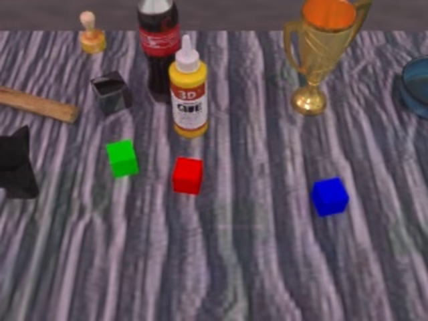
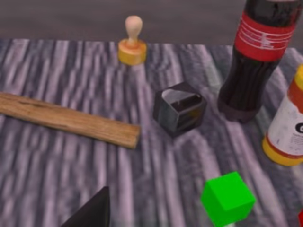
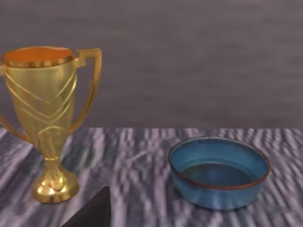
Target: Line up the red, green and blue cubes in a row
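The green cube (image 1: 122, 158) sits left of centre, and the red cube (image 1: 187, 175) lies a little to its right and slightly nearer the front. Far apart from them, the blue cube (image 1: 329, 196) rests right of centre. My left gripper (image 1: 20, 164) hovers at the table's left edge, well left of the green cube (image 2: 227, 198); one dark finger (image 2: 97, 210) shows, with nothing held. My right gripper is outside the top view. Its wrist view shows one dark finger (image 3: 97, 210) and none of the cubes.
Behind the cubes stand a glossy black box (image 1: 111, 93), a cola bottle (image 1: 158, 47), a yellow glue bottle (image 1: 188, 90) and a gold trophy (image 1: 321, 47). A wooden bar (image 1: 37, 103) and a small stamp (image 1: 91, 33) lie back left. A blue bowl (image 3: 218, 171) sits at the right edge.
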{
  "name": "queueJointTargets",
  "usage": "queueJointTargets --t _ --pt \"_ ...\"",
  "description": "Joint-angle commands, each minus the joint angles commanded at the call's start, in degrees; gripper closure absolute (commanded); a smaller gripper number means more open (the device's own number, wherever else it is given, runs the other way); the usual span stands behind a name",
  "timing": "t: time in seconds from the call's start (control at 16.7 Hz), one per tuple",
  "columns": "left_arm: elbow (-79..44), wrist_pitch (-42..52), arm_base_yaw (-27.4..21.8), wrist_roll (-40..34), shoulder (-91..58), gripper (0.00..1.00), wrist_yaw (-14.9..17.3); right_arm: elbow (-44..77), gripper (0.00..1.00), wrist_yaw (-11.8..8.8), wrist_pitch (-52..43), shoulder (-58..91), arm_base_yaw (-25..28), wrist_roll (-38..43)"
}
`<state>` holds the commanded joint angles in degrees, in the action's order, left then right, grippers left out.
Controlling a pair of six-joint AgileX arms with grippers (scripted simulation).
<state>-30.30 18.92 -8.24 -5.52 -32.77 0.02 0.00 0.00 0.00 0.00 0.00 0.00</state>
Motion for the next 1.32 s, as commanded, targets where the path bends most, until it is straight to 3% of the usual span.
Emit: queueJointTargets --t 0.42,0.78,1.08,1.32 --pt "-36.4 23.9 -9.8 -6.4 -47.4 0.00 0.1 0.0 0.00 0.0 0.0 0.0 0.0 0.0" --pt "-63.4 41.2 -17.3 -11.2 -78.9 0.00 0.3 0.0 0.00 0.0 0.0 0.0 0.0 0.0" --pt "-78.5 49.6 -21.2 -13.7 -95.4 0.00 0.3 0.0 0.00 0.0 0.0 0.0 0.0 0.0" --pt "-82.3 51.6 -22.2 -14.3 -99.3 0.00 0.2 0.0 0.00 0.0 0.0 0.0 0.0 0.0"
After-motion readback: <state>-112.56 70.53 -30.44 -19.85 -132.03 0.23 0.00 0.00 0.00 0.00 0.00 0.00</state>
